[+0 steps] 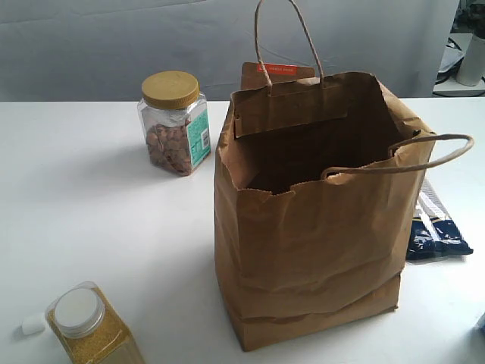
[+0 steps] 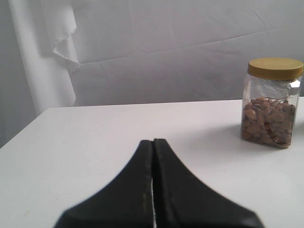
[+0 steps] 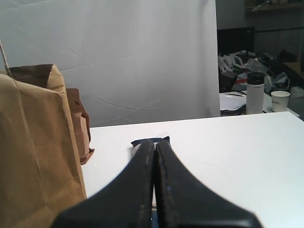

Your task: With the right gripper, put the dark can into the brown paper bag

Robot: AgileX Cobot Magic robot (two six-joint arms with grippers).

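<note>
The brown paper bag (image 1: 311, 220) stands open in the middle of the white table, its rope handles up; its side also fills the edge of the right wrist view as the brown paper bag (image 3: 33, 147). The dark can is not visible in any view. My right gripper (image 3: 155, 142) is shut with nothing between its fingers, well above the table beside the bag. My left gripper (image 2: 153, 141) is shut and empty too, pointing across the table toward the nut jar. Neither gripper shows in the exterior view.
A clear nut jar with a yellow lid (image 1: 175, 123) stands behind and left of the bag, also seen as the nut jar (image 2: 270, 102). A white-capped jar of yellow granules (image 1: 91, 326) sits front left. Dark blue packets (image 1: 433, 231) lie right of the bag. A brown pouch (image 3: 78, 126) stands behind it.
</note>
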